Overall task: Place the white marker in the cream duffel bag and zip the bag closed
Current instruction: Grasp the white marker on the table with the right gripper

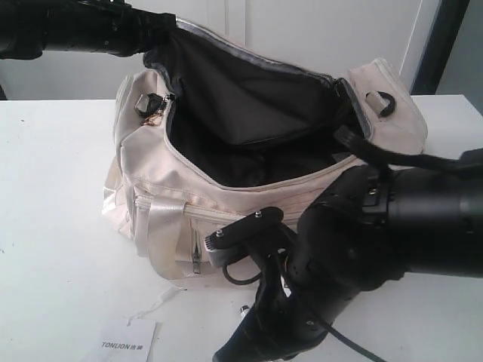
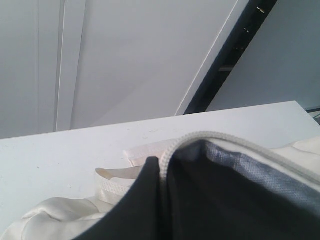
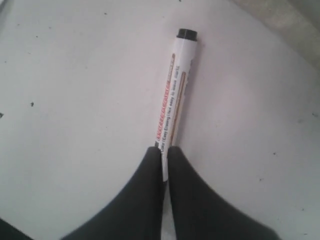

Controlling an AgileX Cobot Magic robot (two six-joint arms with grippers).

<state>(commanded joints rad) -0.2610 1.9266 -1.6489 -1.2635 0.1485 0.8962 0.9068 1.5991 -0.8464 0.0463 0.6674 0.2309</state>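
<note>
The right gripper (image 3: 164, 152), nearly shut above the tail of the slim white marker (image 3: 176, 90) down at the white worktop (image 3: 75, 100), should lift it well clear of the near rim of the soft cream duffel bag (image 1: 226, 192), whose mouth the left gripper (image 2: 156, 172), clamped on the zipper edge (image 2: 210, 136), props open.

The right arm (image 1: 430, 219) is a thick, matte black body of rounded, bulging housings. A slim black cable (image 1: 377, 155) runs along its top, and another loops beneath a flat black bracket (image 1: 245, 225) studded with small silver screws (image 1: 258, 215) (a pale metal block sits under the bracket's end). Its fingers (image 3: 140, 205) are two smooth dark wedges, broad at the base and tapering to narrow tips, while the left arm (image 1: 75, 26) is the same plain black with a slight sheen.
</note>
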